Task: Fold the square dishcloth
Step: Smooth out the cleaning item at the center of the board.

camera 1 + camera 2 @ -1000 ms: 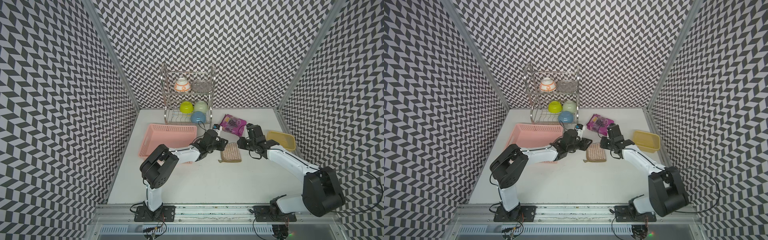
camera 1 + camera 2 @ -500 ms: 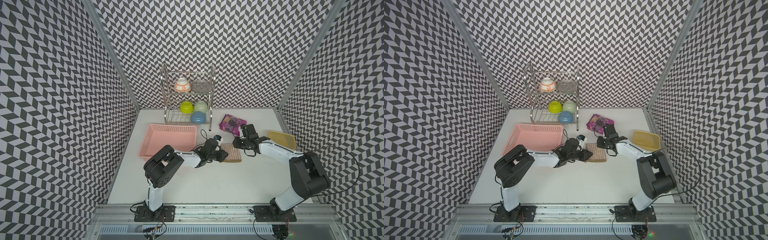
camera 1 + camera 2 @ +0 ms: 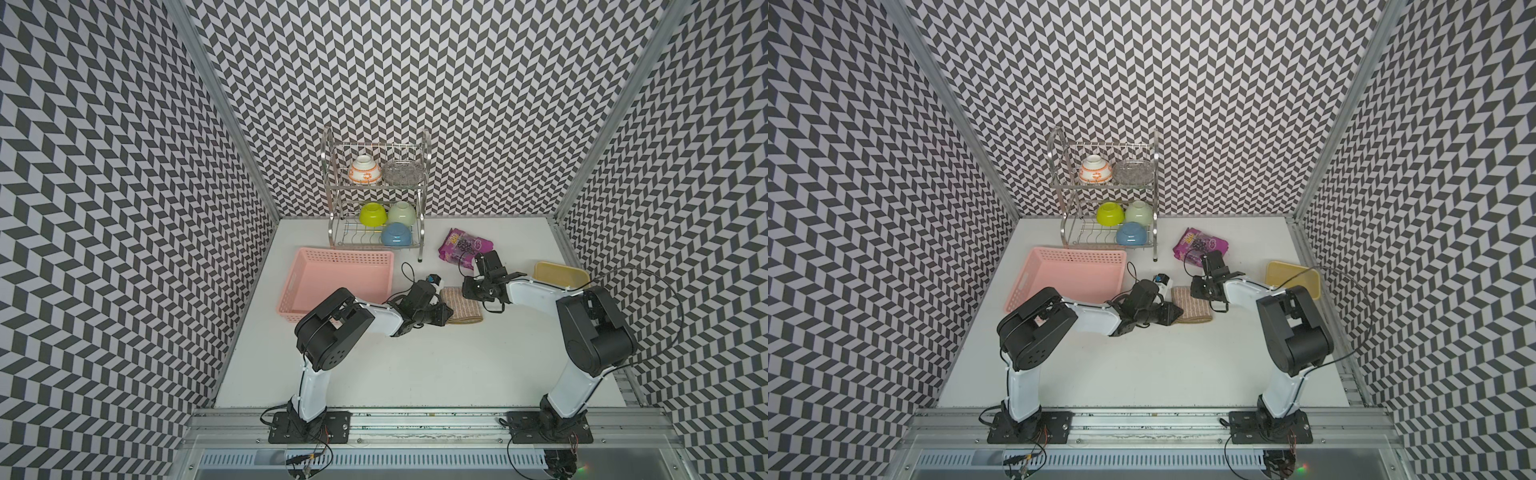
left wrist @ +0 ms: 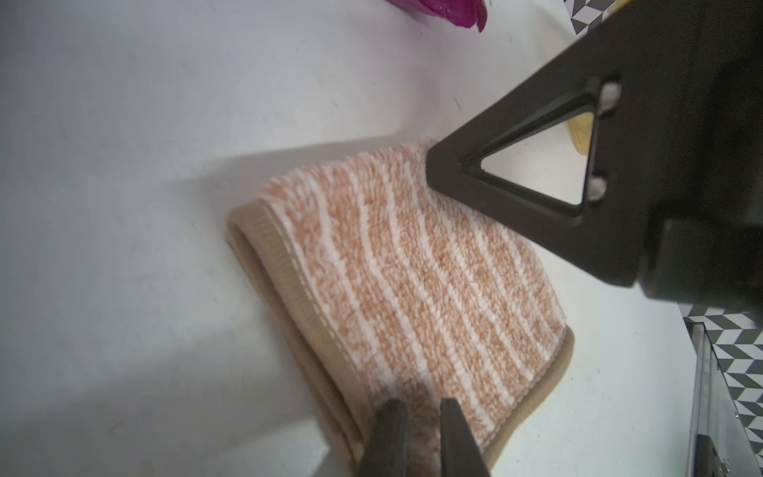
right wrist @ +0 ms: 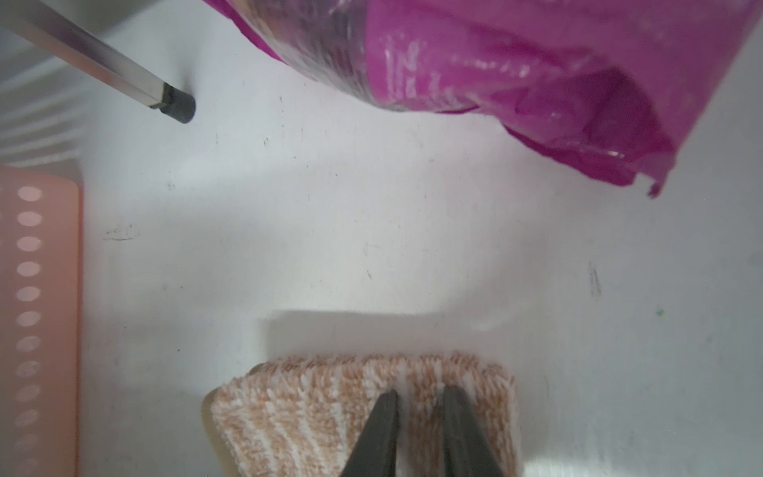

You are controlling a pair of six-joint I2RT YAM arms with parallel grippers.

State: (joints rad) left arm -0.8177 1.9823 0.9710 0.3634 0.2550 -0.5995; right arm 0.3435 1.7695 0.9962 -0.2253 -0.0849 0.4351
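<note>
Your square dishcloth lies folded double, flat on the white table, about mid-table between the two arms. Both top views show the square dishcloth as a short striped rectangle. In the left wrist view you see two stacked layers of the square dishcloth, with tan edging doubled along one side and around the near corner. In the right wrist view the far end of the square dishcloth is a fluffy fold with no edging.

Left gripper is down on the near corner beside the doubled edging. Its fingers are drawn close, nipping a ridge of terry. In a top view the left gripper covers the cloth's near left part.

Right gripper is down on the far folded end, fingers likewise close, pinching a strip of pile. One of its fingers shows in the left wrist view, tip on the far corner. A top view puts the right gripper at the cloth's far right corner.

Around it:
- Pink basket sits just left of the cloth, not touching.
- Purple snack bag lies behind the cloth, near but apart.
- Yellow tray is well off to the right.
- Wire dish rack stands at the back wall. The lower shelf holds a lime bowl, a pale green bowl and a blue bowl. The top shelf holds a white-and-orange bowl and a clear dish.
</note>
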